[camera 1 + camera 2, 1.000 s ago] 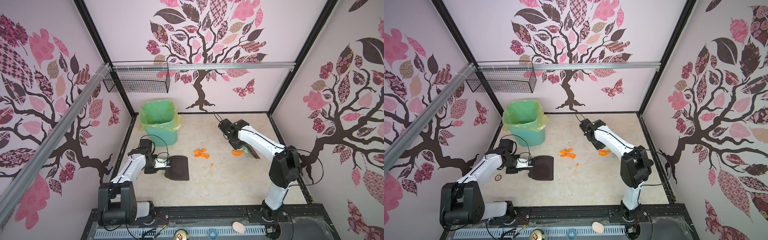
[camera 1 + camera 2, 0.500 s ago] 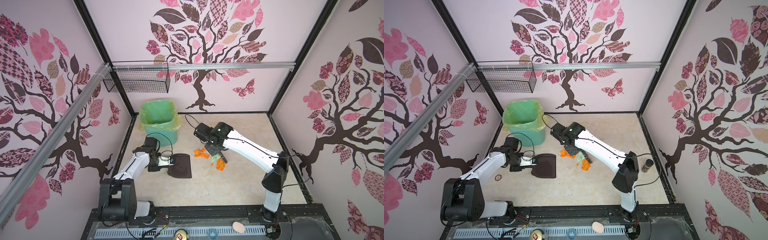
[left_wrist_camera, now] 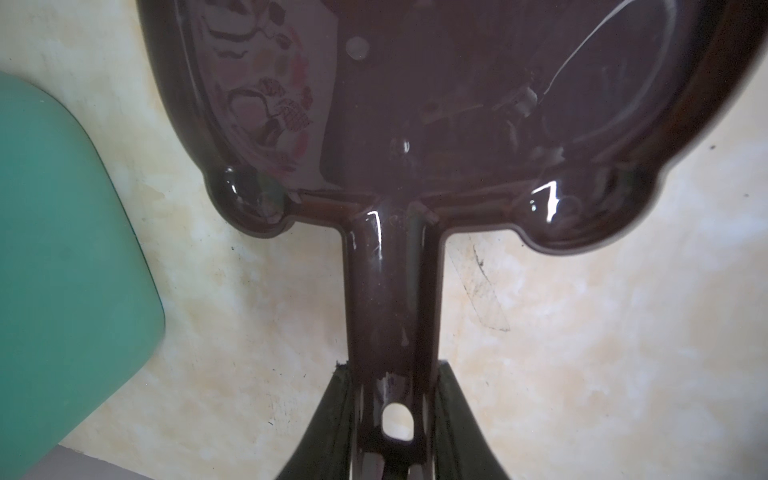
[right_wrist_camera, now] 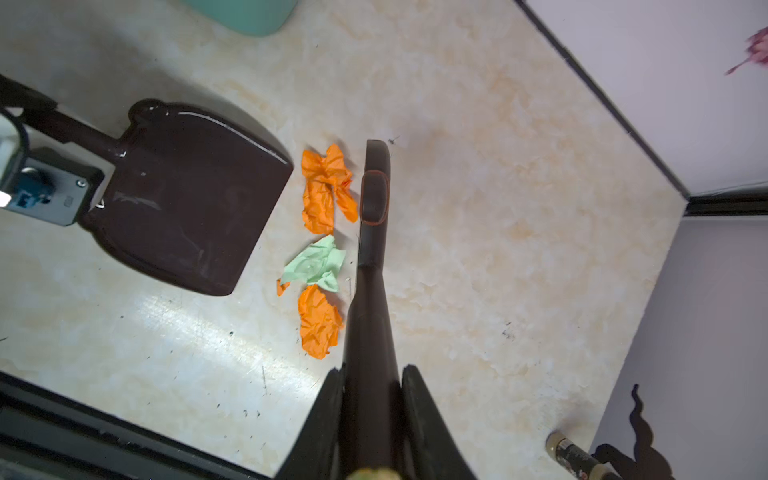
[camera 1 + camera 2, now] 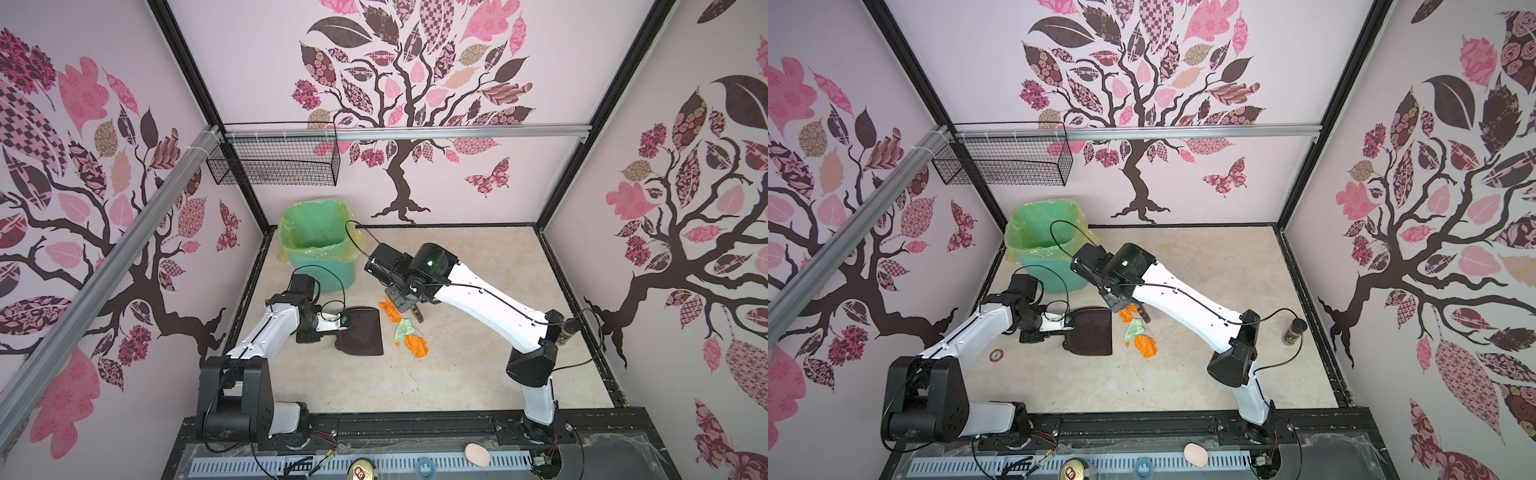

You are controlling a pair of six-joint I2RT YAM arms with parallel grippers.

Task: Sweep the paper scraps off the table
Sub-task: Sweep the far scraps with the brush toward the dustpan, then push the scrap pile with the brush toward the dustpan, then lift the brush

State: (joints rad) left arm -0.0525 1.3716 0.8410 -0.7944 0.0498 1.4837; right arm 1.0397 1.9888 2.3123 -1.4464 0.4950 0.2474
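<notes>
We see the paper scraps [image 4: 318,266], orange wads and one mint-green, lying on the desk [image 5: 478,270] between the dustpan [image 4: 187,199] lip and the brush [image 4: 374,199]. The left gripper [image 3: 392,374] clamps the dustpan handle, and the right gripper [image 4: 372,374] clamps the brush handle. A green bin [image 5: 320,245] stands near the pan, with a small bottle [image 5: 1293,330] well apart. In both top views the right arm covers part of one orange wad. We cannot make out the bristles.
</notes>
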